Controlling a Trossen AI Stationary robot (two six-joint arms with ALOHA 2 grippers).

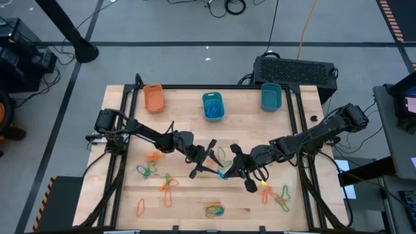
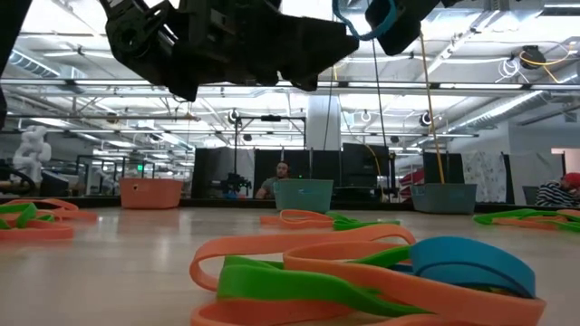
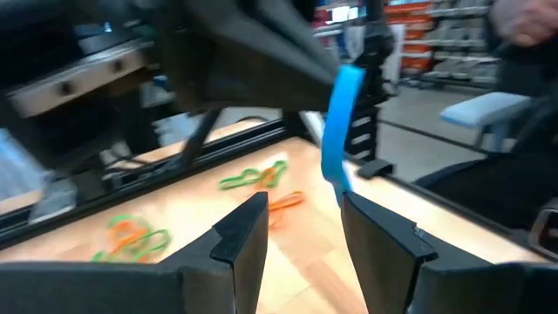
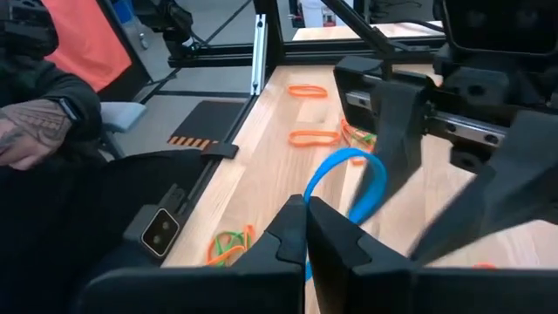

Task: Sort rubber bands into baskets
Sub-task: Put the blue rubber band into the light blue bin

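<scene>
Behind the wooden table (image 1: 195,198) we see a wide hall with ceiling lights, and a person's forearm (image 4: 26,139) beside it. Both arms reach inward and meet above mid-table. Our right gripper (image 4: 307,228) is clenched on a blue rubber band (image 4: 349,179), whose loop stands up just ahead of it. The left gripper (image 3: 301,227) stands released, with that band just beyond its fingertips. Three baskets (image 1: 212,106) sit well beyond both grippers.

Both arms reach inward and meet mid-frame: left pincer (image 1: 207,162) at 9 o'clock, fingers parted; right pincer (image 1: 229,170) at 3 o'clock, clamped tight.
</scene>
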